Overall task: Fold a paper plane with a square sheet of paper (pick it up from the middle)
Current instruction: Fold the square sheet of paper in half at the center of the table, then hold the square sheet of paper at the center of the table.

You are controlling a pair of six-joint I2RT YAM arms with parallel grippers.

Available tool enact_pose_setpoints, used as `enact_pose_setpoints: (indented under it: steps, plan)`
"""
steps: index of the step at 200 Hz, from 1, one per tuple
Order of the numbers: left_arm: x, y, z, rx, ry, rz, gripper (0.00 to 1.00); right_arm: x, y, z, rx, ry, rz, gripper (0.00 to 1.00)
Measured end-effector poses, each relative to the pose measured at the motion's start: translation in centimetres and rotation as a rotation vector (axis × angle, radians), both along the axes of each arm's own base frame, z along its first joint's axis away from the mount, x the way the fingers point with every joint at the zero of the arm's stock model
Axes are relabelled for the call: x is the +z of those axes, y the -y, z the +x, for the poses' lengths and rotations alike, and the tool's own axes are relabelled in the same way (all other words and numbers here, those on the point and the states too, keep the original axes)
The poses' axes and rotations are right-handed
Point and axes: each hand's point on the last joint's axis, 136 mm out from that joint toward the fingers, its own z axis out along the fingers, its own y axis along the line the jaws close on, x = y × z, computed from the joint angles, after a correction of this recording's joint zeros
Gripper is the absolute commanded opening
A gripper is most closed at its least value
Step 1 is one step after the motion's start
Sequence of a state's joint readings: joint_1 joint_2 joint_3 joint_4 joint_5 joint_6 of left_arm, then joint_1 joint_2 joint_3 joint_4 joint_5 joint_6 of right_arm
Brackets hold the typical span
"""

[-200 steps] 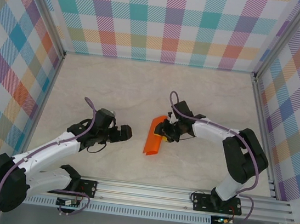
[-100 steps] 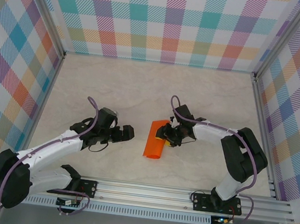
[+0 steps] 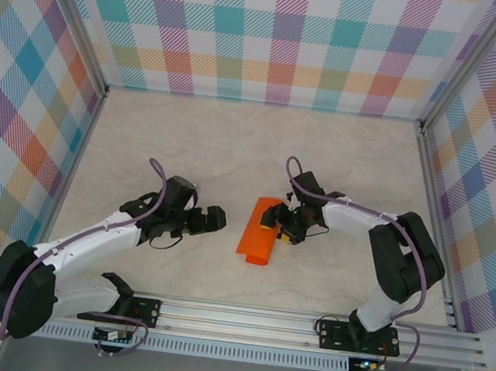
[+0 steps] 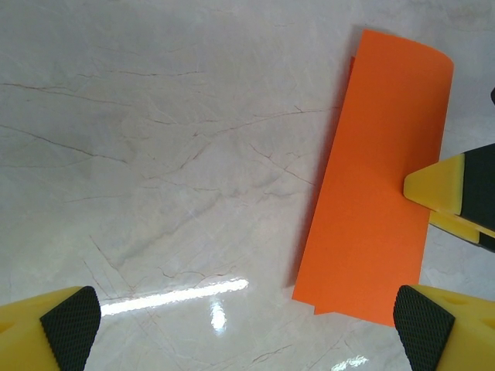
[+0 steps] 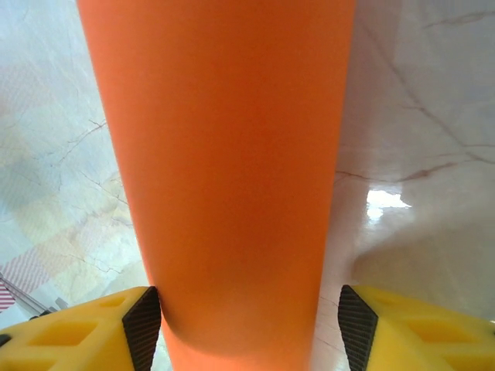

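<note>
Fingers [image 4: 69,317] of the left gripper [image 3: 216,220] stand wide apart and hold nothing. In the left wrist view their 2 black pads sit at the lower corners with bare table [image 3: 190,141] between them. Both arms rise from the metal rail [image 3: 303,325] at the near edge.

Just right of the left gripper, and apart from it, lies the orange sheet of paper [image 3: 255,240]. It is folded into a long narrow strip that runs roughly near to far, slightly slanted. In the left wrist view the sheet of paper [image 4: 379,178] shows 2 layers slightly out of line along one long edge and at its lower end. Its upper end in that view is rounded. Its lower end comes close to the pad [image 4: 424,321] at the lower right; whether they touch I cannot tell.

The right gripper [image 3: 279,226] reaches in from the right and meets the strip's right edge. From the left wrist it shows as a yellow fingertip [image 4: 437,185] lying on that edge. In the right wrist view the paper [image 5: 224,154] runs up between the 2 fingers as a smooth bulging curve. 1 pad [image 5: 143,325] touches it and the other [image 5: 356,325] stands just clear, with a sliver of table between. The fingers are parted around the sheet, not pinching it.

Beyond lies pale marbled table, then the checked walls [image 3: 286,35].
</note>
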State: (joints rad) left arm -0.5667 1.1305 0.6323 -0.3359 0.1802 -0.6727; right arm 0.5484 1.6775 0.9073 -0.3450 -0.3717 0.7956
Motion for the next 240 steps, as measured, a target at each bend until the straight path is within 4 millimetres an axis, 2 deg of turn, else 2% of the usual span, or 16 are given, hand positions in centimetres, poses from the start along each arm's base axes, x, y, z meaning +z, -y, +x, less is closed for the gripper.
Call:
enact_pose_setpoints:
  steps: [44,125,180,240]
  plan:
    - [0.0,0.3,0.1,0.002,-0.008,-0.018,1.0,0.5,0.8,0.2,0.0,0.009,-0.002,0.64]
    - [-0.6,1.6,0.3,-0.015,-0.042,-0.039,1.0,-1.3,3.4,-1.7,0.036,-0.046,-0.147,0.64]
    - [-0.1,2.9,0.5,-0.037,-0.026,-0.056,1.0,-1.3,3.2,-1.5,0.034,-0.066,-0.15,0.71]
    - [-0.6,3.1,0.4,-0.039,-0.042,-0.048,0.98,-1.3,2.8,-1.5,0.043,-0.089,-0.167,0.79]
